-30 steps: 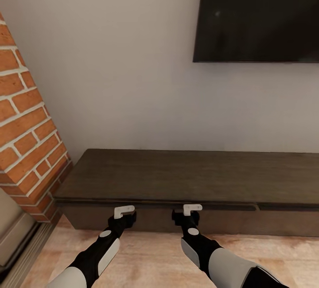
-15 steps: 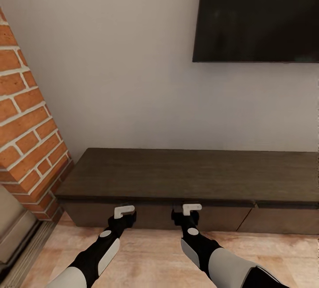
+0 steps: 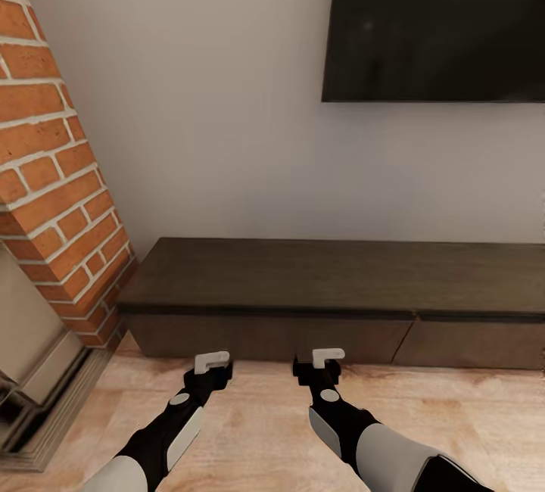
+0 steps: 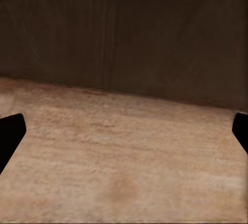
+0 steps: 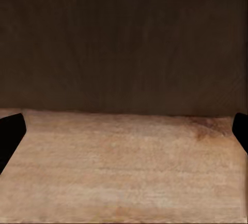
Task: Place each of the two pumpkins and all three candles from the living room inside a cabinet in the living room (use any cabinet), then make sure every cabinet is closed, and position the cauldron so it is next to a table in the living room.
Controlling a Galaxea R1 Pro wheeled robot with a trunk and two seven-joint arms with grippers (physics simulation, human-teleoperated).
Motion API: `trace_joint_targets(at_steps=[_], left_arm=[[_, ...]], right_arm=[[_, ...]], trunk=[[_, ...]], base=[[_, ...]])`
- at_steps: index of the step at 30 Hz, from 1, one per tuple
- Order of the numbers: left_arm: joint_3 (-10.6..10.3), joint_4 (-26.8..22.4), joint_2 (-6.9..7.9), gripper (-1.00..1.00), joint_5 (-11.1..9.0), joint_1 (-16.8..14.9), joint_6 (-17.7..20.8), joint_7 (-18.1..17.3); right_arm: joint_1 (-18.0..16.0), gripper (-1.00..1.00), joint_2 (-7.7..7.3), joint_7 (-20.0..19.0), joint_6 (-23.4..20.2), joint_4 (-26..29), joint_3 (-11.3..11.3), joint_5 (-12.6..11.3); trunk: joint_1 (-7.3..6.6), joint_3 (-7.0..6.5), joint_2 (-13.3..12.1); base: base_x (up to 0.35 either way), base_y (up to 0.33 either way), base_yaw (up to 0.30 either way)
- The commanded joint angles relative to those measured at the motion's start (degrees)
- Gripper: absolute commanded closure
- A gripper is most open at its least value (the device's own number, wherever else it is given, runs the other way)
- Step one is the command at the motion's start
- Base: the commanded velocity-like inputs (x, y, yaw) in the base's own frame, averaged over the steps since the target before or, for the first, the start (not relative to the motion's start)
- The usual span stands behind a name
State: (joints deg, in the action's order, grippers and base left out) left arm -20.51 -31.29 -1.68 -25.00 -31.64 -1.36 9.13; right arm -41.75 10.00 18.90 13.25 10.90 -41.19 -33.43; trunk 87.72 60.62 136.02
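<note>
The long low dark-brown cabinet (image 3: 333,288) stands against the wall, its drawer fronts flush and closed. Both grippers hover over the wooden floor a short way in front of it. My left gripper (image 3: 210,362) is open and holds nothing; in the left wrist view its dark fingertips (image 4: 10,133) sit at the frame's edges, with floor and the cabinet front (image 4: 124,32) between them. My right gripper (image 3: 327,357) is open and empty too, facing the cabinet front (image 5: 124,43). The pumpkins, candles and cauldron are out of view.
A red brick chimney column (image 3: 53,174) rises at the left, with a pale fireplace surround (image 3: 30,348) at its foot. A black television (image 3: 439,23) hangs on the wall above the cabinet. Light wooden floor (image 3: 265,431) lies around the arms.
The whole view has backed away from the cabinet and shifted, so the camera moved. A thin gap along the top of the left drawer front a second ago is now closed.
</note>
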Motion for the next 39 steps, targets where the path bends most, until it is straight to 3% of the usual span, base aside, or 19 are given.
trace_joint_targets(at_steps=[1, 5, 7, 9, 10, 12, 13, 14, 15, 17, 20, 24, 39], left_arm=[[0.1, 0.0, 0.00, -1.00, 0.0, 0.0, 0.0, 0.0], [0.3, -0.3, 0.15, -1.00, -0.3, 0.0, 2.7, -0.1], [0.6, -0.6, 0.33, -1.00, -0.5, -0.2, 9.0, -0.1], [1.7, -1.4, 0.45, -1.00, -0.5, -0.5, 15.7, -0.1], [2.0, -1.7, 0.47, -1.00, -0.5, -0.6, 17.1, -0.1], [3.4, -3.3, 0.54, -1.00, -0.5, -0.8, 21.3, -0.1], [5.4, -5.8, 0.58, -1.00, -0.5, -0.9, 26.5, -0.1], [6.2, -6.6, 0.59, -1.00, -0.5, -1.0, 28.3, -0.1], [8.4, -9.2, 0.60, -1.00, -0.5, -1.0, 34.5, -0.2], [11.0, -12.6, 0.61, -1.00, -0.4, -1.0, 42.2, -0.2], [13.3, -15.9, 0.66, -1.00, -0.3, -1.0, 48.6, -0.2], [14.1, -17.0, 0.70, -1.00, 0.1, -1.1, 51.0, -0.2], [14.2, -17.1, 0.71, -1.00, 0.0, -1.1, 51.5, -0.1]], right_arm=[[0.0, -1.00, 0.00, 0.0, -0.1, 0.0, 0.0, 0.0], [0.0, -1.00, 0.00, 0.1, -0.4, 0.0, 0.1, 0.0], [0.0, -1.00, 0.00, 0.2, -2.4, 0.0, 0.3, -0.2], [0.0, -1.00, 0.00, 0.3, -7.3, 0.5, 1.8, -0.8], [0.0, -1.00, 0.00, 0.3, -8.7, 0.6, 2.4, -1.0], [-0.1, -1.00, 0.00, 0.3, -13.1, 0.9, 4.6, -1.5], [-0.5, -1.00, 0.00, 0.3, -17.6, 1.1, 7.4, -1.8], [-0.6, -1.00, 0.00, 0.3, -19.0, 1.3, 8.4, -1.9], [-0.8, -1.00, 0.00, 0.3, -23.0, 2.8, 11.6, -2.0], [-1.0, -1.00, 0.00, 0.4, -28.3, 5.6, 15.8, -2.1], [-1.0, -1.00, 0.00, 0.4, -35.3, 8.9, 20.3, -2.0], [-1.0, -1.00, 0.00, 0.6, -38.5, 10.2, 21.9, -1.6], [-1.0, -1.00, 0.00, 0.5, -39.5, 10.5, 22.5, -2.0]], trunk=[[0.00, 0.00, 0.0], [0.00, 0.00, 0.0], [0.00, 0.00, 0.0], [0.00, 0.00, 0.0], [0.00, 0.00, 0.0], [0.00, 0.00, 0.0], [0.00, 0.00, 0.0], [0.00, 0.00, 0.0], [0.00, 0.00, 0.0], [0.00, 0.00, 0.0], [-0.44, -0.36, -0.8], [-1.32, -1.08, -2.4], [-4.61, -3.77, -8.4]], base=[[-0.331, 0.000, 0.000], [-0.335, 0.000, 0.000], [-0.335, 0.000, 0.000], [-0.255, 0.000, 0.000], [-0.181, 0.000, 0.000], [-0.104, 0.000, 0.000], [-0.048, 0.000, 0.000], [-0.038, 0.000, 0.000], [-0.019, 0.000, 0.000], [-0.010, 0.000, 0.000], [-0.003, 0.000, 0.000], [0.000, 0.000, 0.000], [0.000, 0.000, 0.000]])
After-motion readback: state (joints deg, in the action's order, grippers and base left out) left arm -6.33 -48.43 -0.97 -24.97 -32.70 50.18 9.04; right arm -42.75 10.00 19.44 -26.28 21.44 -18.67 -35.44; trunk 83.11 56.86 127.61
